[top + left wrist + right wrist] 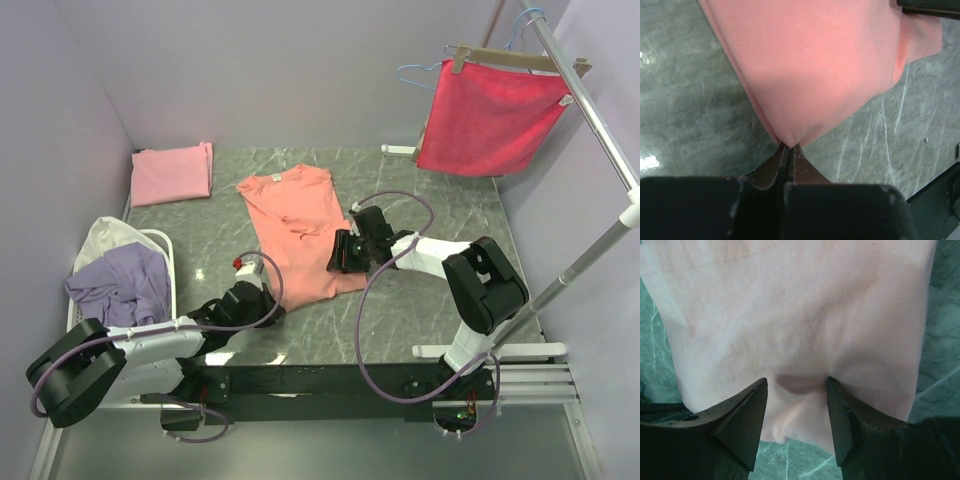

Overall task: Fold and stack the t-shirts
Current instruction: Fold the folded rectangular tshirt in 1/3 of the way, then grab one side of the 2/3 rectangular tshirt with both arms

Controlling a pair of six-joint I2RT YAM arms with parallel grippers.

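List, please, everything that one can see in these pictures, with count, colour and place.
table: one, grey-green marble, under everything
basket: one, white, left edge
rack: one, silver, right side
salmon t-shirt: one, salmon-orange, spread out in the centre
pink t-shirt: one, light pink, folded, far left corner
lavender shirt: one, lavender, crumpled in the basket
cream shirt: one, cream, in the basket behind it
square cloth: one, crimson, hanging from the rack
left gripper: one, black, shut on the salmon t-shirt's near corner
right gripper: one, black, open at its right edge
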